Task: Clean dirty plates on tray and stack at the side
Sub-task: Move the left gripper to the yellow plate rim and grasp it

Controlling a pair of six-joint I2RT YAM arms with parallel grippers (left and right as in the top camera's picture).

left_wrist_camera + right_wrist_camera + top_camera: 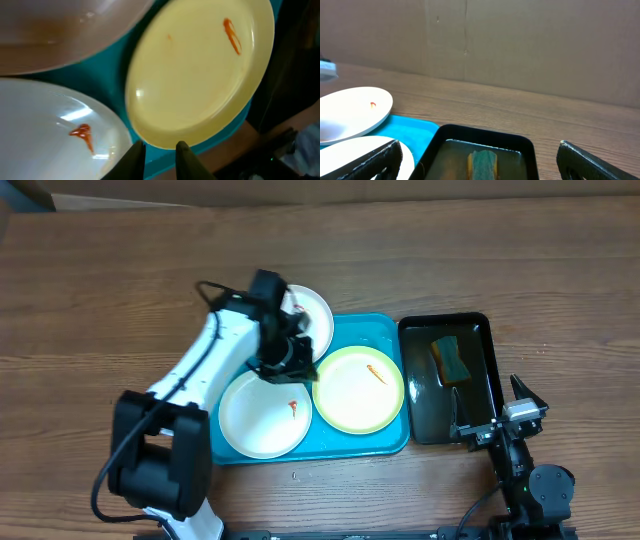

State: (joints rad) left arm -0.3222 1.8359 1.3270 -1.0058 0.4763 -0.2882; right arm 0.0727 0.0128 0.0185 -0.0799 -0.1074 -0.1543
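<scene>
Turquoise tray (370, 330) holds all three plates, each with a red-orange smear, nothing stacked at the side yet. My left gripper (160, 146) is nearly closed, moving above the plates; it grips nothing yet. My right gripper (515, 410) is spread wide, empty, parked by the corner of the black tray (480, 325), where the sponge (450, 360) lies in what looks like liquid. Risks: an edge-only hold would mean the yellow-green plate can pivot or slip out on lift. Its rim sits right against the front white plate (262, 415), so a pull could drag or tip that one. The far white plate (315, 315) overhangs the tray's back rim, so a nudge from my arm could push it off. My fingertips show at the bottom of the left wrist view, touching no plate. Part of the far plate is under my arm. The yellow-green plate is resting, not lifted.
</scene>
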